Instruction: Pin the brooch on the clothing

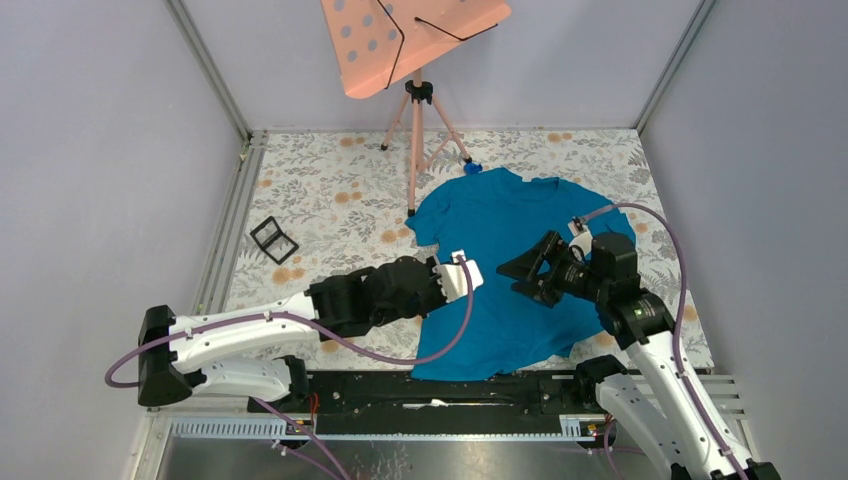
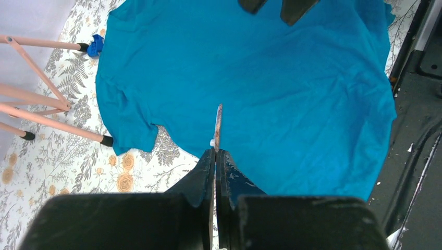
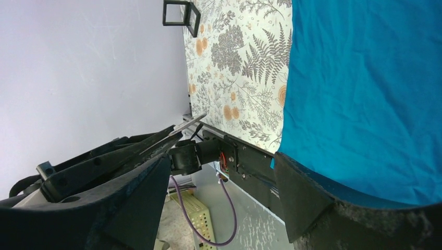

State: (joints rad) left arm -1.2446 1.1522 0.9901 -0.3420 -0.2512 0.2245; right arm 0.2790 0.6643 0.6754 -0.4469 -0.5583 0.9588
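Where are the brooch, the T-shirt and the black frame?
brooch (image 2: 218,125): left wrist view, middle of its thin edge.
T-shirt (image 1: 500,228): top external view, chest area.
black frame (image 1: 273,240): top external view, its middle.

You're in a robotics lab cell: plain grey panels (image 1: 90,150) on aluminium posts (image 1: 207,65) wall in the floral-covered table (image 1: 330,190), and a pink perforated board (image 1: 420,30) stands on its tripod (image 1: 416,140) at twelve o'clock.

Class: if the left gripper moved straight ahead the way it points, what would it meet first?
Probably the right gripper, open and facing it over the T-shirt. The left gripper, shut on the brooch, may tilt down enough to touch the T-shirt first.
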